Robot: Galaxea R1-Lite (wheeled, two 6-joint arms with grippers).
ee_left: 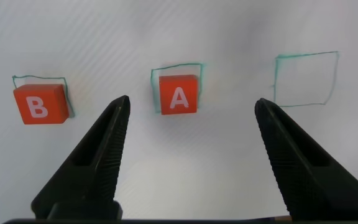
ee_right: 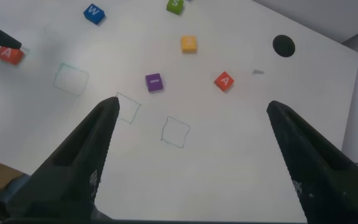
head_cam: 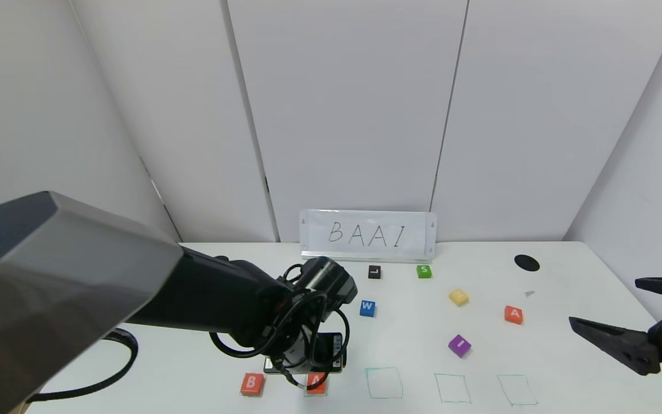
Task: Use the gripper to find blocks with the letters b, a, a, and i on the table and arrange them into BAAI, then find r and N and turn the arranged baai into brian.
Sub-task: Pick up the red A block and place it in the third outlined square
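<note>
Two blocks, B (head_cam: 252,383) and A (head_cam: 316,382), sit in drawn squares, spelling order. Left gripper (head_cam: 308,374) above A.
Left wrist: fingers (ee_left: 98,158) spread, A (ee_left: 179,94) free between, hidden overhead.
Right wrist: right gripper (ee_right: 191,134) spread, idle; second A (ee_right: 224,81), purple I (ee_right: 153,82) loose.

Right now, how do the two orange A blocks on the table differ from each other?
The near A block sits in a teal drawn square beside the B block, right below the left gripper, whose fingers stand open around it without touching. The far A block lies loose toward the right side of the table, outside any square, with no gripper over it. Both are orange-red cubes with a white A on top.
</note>
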